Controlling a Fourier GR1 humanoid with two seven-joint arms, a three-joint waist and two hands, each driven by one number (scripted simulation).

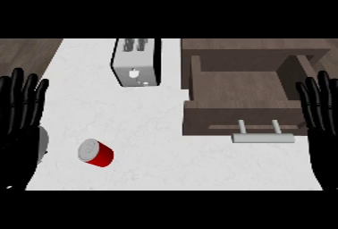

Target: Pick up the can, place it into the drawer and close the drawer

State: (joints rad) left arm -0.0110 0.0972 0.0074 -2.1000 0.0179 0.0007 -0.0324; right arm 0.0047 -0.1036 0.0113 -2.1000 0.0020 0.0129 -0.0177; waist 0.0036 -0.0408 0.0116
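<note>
**Item 1.** Left hand (20, 118): fingers straight, spread apart and pointing far, clamped on nothing. It rests at the left edge of the view.

**Item 2.** Right hand (322, 120): fingers also straight and apart, holding nothing. It rests at the right edge, just beside the drawer's right wall. We judge both hands sit wide so the working area between them is in plain sight.

**Item 3.** Can (96, 153): red body, silver end, standing upright on the white counter (152, 116). It is near and left, close to the left hand and well apart from the drawer. It stands upright, so we judge a grasp across the body suits it.

**Item 4.** Drawer (211, 121): dark wood, pulled open toward the near side, wooden floor showing. A pale bar handle (262, 137) sits on its front. Open, it is ready to take the can.

**Item 5.** Toaster (137, 62): 1 unit, far side, left of the drawer. It has no part in the task.

**Item 6.** Grey shape (41, 145): partly hidden behind the left hand. We cannot tell what it is, possibly a rounded object on the counter.
</note>
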